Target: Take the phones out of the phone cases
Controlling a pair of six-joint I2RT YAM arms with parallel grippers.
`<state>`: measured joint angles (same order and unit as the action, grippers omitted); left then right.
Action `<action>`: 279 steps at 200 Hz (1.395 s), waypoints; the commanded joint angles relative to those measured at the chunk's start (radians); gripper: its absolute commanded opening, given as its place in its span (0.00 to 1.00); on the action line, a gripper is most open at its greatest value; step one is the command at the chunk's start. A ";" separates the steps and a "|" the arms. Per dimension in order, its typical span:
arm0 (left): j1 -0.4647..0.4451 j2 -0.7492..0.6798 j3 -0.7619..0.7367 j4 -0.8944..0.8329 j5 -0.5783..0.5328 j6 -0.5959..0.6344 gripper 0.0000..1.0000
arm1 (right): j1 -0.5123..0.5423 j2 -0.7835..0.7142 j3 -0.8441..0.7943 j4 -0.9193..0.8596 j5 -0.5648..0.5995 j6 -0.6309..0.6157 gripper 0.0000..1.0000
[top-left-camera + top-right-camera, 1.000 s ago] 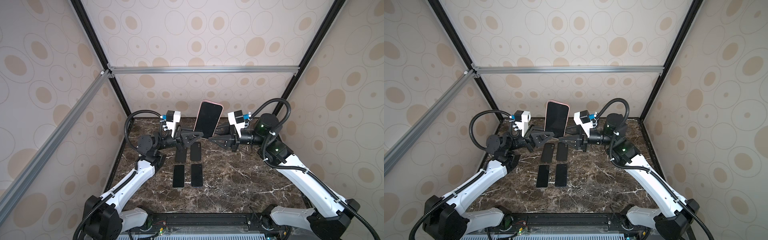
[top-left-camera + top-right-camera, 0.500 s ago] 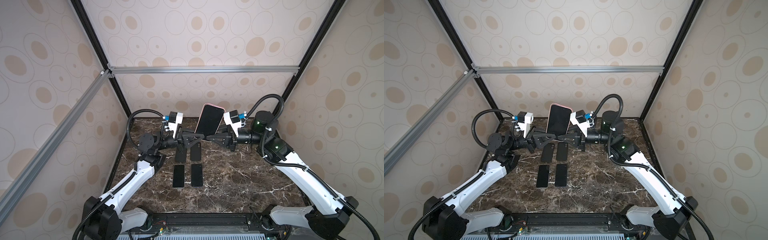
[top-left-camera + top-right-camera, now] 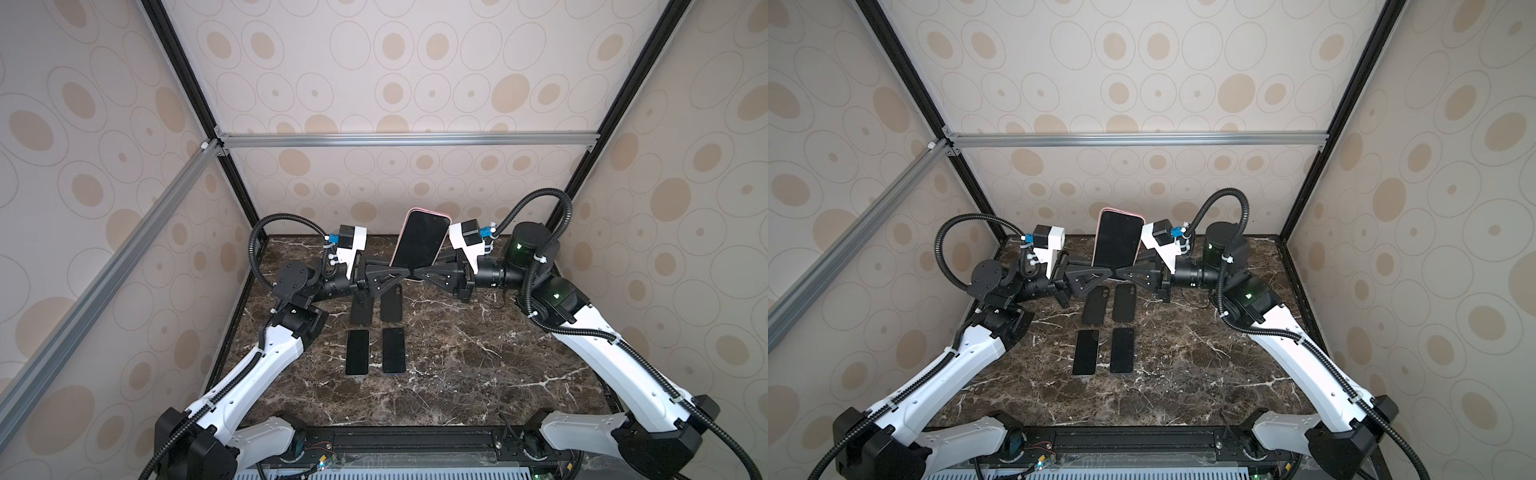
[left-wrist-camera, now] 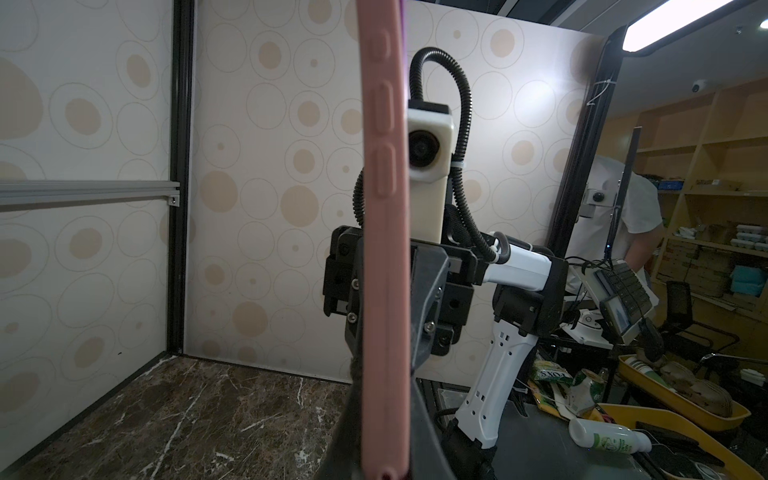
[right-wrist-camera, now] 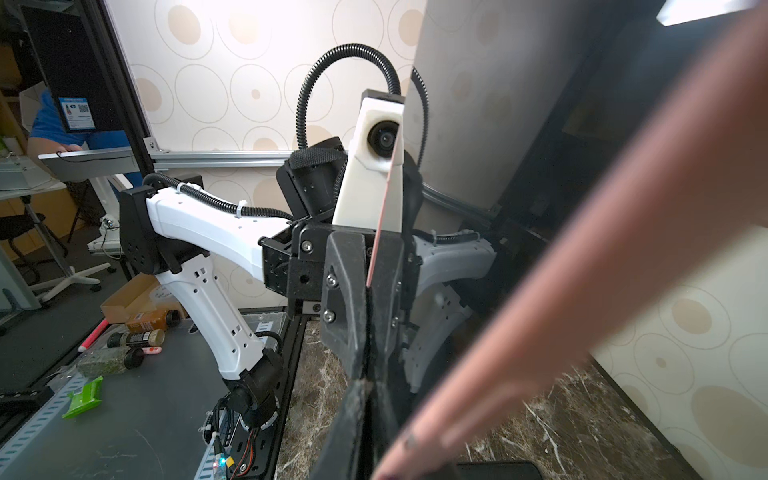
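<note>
Reaching in from 7 o'clock, the left arm point(image 3: 266, 365) stretches over the dark marble bench point(image 3: 457, 353) toward its far middle. Just right of that arm, about 9 o'clock from the bench's centre, four dark phone-shaped slabs lie flat in two rows: a near pair point(image 3: 357, 352) and a far pair point(image 3: 391, 307). The far pair is partly hidden under the arm's tip.

Above them, the left end effector point(image 3: 404, 272) points toward 3 o'clock. In the right wrist view its black fingers point(image 5: 345, 291) are pressed together on a thin pink edge, pinching the bottom of the phone case point(image 3: 432, 214).

The phone point(image 3: 419, 241) sits inside that pink case. It is held on end in the air over the 12 o'clock side of the bench. Its black screen faces the top cameras and its top leans toward 1 o'clock. In both top views the pink rim shows around its upper edge.

The right end effector point(image 3: 418, 274) comes in from 3 o'clock, tip to tip with the left one. In the left wrist view its fingers point(image 4: 428, 291) stand close on either side of the case, pinching the same bottom end. The right arm point(image 3: 602, 357) runs back toward 5 o'clock.
</note>
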<state>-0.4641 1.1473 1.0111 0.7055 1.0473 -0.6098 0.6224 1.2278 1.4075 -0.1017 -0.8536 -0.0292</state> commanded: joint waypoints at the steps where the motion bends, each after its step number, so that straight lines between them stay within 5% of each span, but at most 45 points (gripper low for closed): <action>1: 0.001 -0.036 0.079 -0.121 -0.087 0.197 0.36 | 0.010 -0.053 -0.026 0.005 0.055 -0.016 0.00; 24: -0.001 -0.083 0.111 -0.258 -0.220 0.394 0.48 | 0.010 -0.098 -0.060 -0.016 0.168 -0.098 0.00; 58: -0.041 -0.110 0.176 -0.412 -0.337 0.612 0.47 | 0.010 -0.124 -0.047 -0.084 0.295 -0.194 0.00; 77: -0.058 -0.119 0.181 -0.415 -0.337 0.648 0.46 | 0.010 -0.127 -0.043 -0.100 0.327 -0.229 0.00; 115: -0.096 -0.121 0.204 -0.448 -0.352 0.715 0.46 | 0.009 -0.188 -0.201 0.150 0.353 -0.269 0.00; 146: -0.154 -0.112 0.224 -0.473 -0.373 0.787 0.44 | 0.010 -0.186 -0.183 0.102 0.372 -0.279 0.00; 207: -0.272 -0.112 0.238 -0.496 -0.566 0.927 0.30 | 0.010 -0.195 -0.177 0.048 0.402 -0.262 0.00; 279: -0.382 -0.100 0.239 -0.467 -0.823 1.077 0.29 | 0.010 -0.182 -0.144 -0.044 0.414 -0.248 0.00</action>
<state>-0.8188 1.0439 1.2072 0.2119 0.3237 0.3706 0.6281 1.0599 1.2102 -0.1566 -0.4343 -0.2775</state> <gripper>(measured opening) 0.294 0.123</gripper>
